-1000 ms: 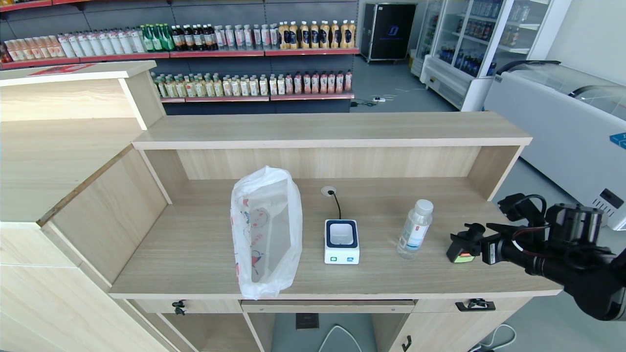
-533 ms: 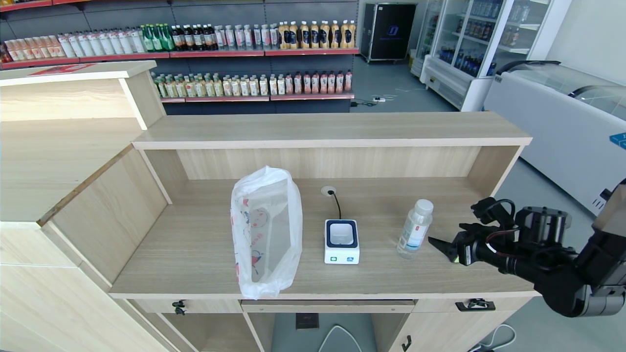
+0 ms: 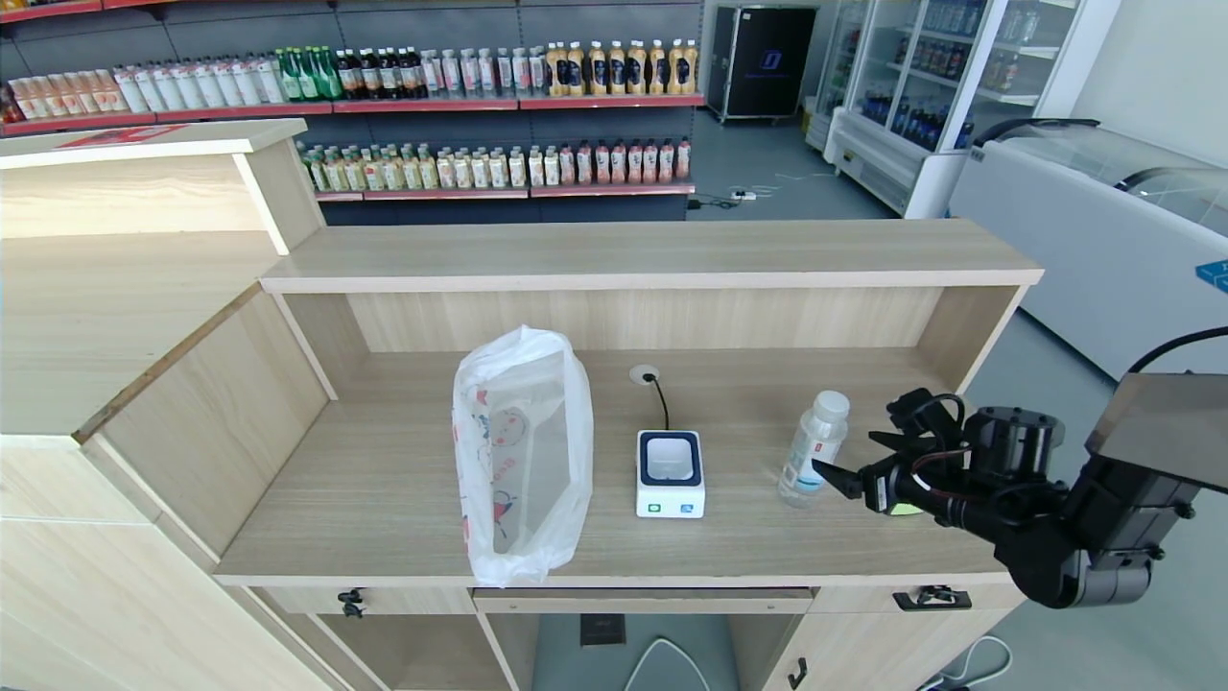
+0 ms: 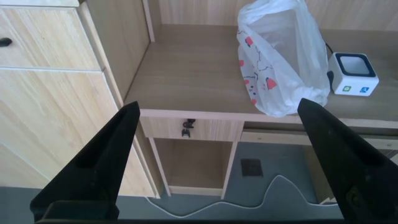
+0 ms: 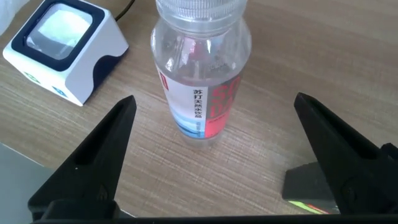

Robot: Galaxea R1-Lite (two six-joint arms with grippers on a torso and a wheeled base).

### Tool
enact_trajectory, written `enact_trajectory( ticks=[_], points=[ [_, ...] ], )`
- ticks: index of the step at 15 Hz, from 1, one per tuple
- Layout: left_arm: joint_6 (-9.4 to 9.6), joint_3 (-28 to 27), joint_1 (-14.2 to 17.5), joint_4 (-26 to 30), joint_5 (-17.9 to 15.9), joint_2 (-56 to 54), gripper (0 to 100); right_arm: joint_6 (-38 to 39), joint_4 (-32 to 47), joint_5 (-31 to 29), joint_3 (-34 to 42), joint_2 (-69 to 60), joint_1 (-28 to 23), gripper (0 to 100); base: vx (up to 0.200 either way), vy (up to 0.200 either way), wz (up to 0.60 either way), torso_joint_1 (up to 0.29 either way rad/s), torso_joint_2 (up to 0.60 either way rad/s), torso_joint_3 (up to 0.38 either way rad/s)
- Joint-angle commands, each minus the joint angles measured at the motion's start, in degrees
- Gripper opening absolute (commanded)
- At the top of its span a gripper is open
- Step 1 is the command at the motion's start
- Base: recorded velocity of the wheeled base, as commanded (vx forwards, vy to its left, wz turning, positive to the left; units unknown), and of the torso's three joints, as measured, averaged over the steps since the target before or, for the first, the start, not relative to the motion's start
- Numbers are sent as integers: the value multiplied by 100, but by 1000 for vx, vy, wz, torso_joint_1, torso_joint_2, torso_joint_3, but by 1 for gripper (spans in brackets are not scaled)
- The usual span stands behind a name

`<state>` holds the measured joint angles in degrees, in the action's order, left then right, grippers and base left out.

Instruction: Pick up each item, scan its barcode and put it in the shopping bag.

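Observation:
A clear water bottle [image 3: 815, 446] with a white cap and a red and blue label stands upright on the wooden counter [image 3: 384, 499], right of the white barcode scanner [image 3: 670, 472]. The same bottle [image 5: 200, 68] stands between the spread fingers of my right gripper [image 5: 214, 158], which is open and just short of it; the scanner [image 5: 62, 46] is beside it. In the head view my right gripper [image 3: 844, 470] is close to the bottle's right side. A white plastic shopping bag [image 3: 523, 451] stands open left of the scanner. My left gripper [image 4: 217, 162] hangs open off the counter's front left, facing the bag [image 4: 283, 59].
A raised shelf [image 3: 652, 254] runs along the back of the counter, with a side wall [image 3: 983, 331] at the right end. The scanner's cable [image 3: 658, 395] runs to a hole in the counter. A small dark and green object [image 5: 311, 190] lies on the counter near the right gripper.
My right arm has moved left along the counter toward the bottle, and its fingers are now just short of it. Bottle, scanner and bag have stayed put.

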<state>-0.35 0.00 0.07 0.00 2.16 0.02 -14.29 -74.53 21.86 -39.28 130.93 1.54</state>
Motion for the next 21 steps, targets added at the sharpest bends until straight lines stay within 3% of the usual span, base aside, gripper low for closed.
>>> enact_trajectory(
  ticks=[1,10,21],
  points=[
    [0,0,1,0,4,-2,100,5,0,3,-273,240,66,100,0,0,0,0,0,0],
    [-9,0,1,0,4,-2,100,40,0,20,-1003,899,497,100,0,0,0,0,0,0],
    [0,0,1,0,4,-2,100,119,9,20,-1688,1286,506,100,0,0,0,0,0,0]
  ],
)
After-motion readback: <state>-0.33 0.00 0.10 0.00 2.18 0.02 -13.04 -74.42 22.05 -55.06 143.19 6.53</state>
